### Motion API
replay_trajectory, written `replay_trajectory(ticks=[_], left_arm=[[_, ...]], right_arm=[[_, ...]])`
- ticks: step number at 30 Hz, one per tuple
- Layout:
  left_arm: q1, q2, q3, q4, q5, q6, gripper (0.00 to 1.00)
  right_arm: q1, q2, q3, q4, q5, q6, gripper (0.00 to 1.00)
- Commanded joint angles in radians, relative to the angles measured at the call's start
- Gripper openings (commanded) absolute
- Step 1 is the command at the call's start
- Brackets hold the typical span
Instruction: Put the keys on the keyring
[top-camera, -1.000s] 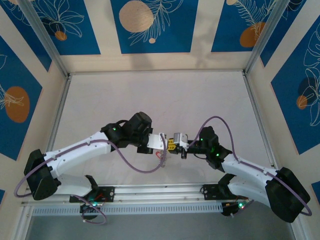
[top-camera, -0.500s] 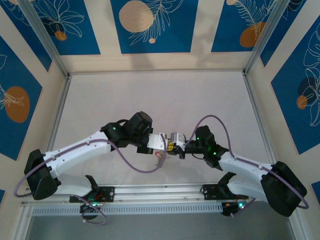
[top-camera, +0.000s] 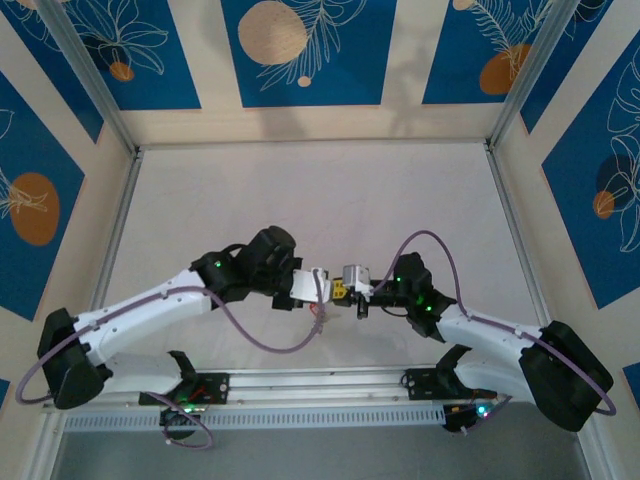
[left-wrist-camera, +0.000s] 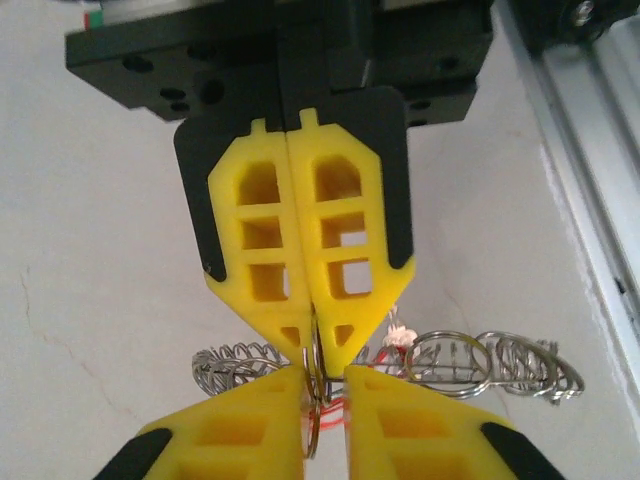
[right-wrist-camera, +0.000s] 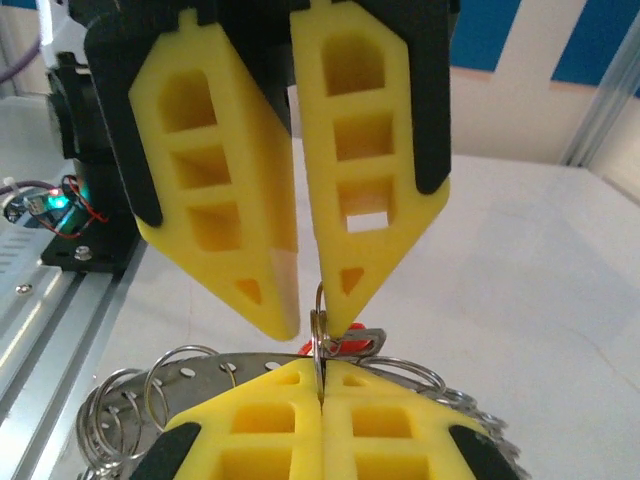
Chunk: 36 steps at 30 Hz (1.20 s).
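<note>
The fingers of our right gripper (right-wrist-camera: 320, 372) are pressed together and pinch one thin loop of the keyring (left-wrist-camera: 452, 362). This loop stands edge-on high above the table (left-wrist-camera: 100, 300). The fingers of our left gripper (left-wrist-camera: 325, 385) meet this loop from the opposite side. A narrow gap shows between them, so they surround the wire but do not clamp it. A red-headed key (right-wrist-camera: 346, 346) sits just behind the pinched loop. We cannot tell if it is already threaded on the keyring.

For this step we judge that the right grip must be firm. The left fingers should take the key and slide it along the wire without twisting the loop. The tips of both grippers are very close at the keyring, so every move should be small.

The other loops of the keyring spread to both sides of the fingers and may catch a tip. Beside the keyring runs an aluminium rail (left-wrist-camera: 590, 200), and a purple cable (top-camera: 270, 347) hangs near it.
</note>
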<state>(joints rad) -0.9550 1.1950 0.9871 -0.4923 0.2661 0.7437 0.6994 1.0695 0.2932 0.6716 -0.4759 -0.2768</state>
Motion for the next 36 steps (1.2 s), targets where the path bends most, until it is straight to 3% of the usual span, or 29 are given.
replay_trajectory(ticks=[1,11,17,21,27,32,34,36], left_arm=[[0.016,-0.053,-0.043,0.076,0.115,-0.019,0.18],[0.025,-0.064,-0.082,0.159,0.129,-0.081,0.19],[0.028,-0.078,-0.094,0.157,0.080,-0.082,0.10],[0.028,-0.082,-0.093,0.131,0.034,-0.061,0.15],[0.028,-0.079,-0.088,0.114,0.115,-0.041,0.15],[0.028,-0.076,-0.091,0.146,0.123,-0.061,0.10],[0.028,-0.078,-0.088,0.157,0.125,-0.070,0.10],[0.028,-0.078,-0.087,0.164,0.134,-0.074,0.18]], right_arm=[[0.004,-0.030,-0.023,0.133,-0.056,0.011,0.00],[0.005,-0.060,-0.045,0.215,-0.073,0.025,0.00],[0.000,-0.086,-0.073,0.247,-0.052,0.035,0.00],[-0.011,-0.112,-0.085,0.239,-0.051,0.042,0.00],[-0.015,-0.121,-0.085,0.242,-0.055,0.044,0.00],[-0.015,-0.108,-0.077,0.249,-0.063,0.044,0.00],[-0.015,-0.103,-0.076,0.239,-0.060,0.044,0.00],[-0.015,-0.099,-0.076,0.240,-0.060,0.046,0.00]])
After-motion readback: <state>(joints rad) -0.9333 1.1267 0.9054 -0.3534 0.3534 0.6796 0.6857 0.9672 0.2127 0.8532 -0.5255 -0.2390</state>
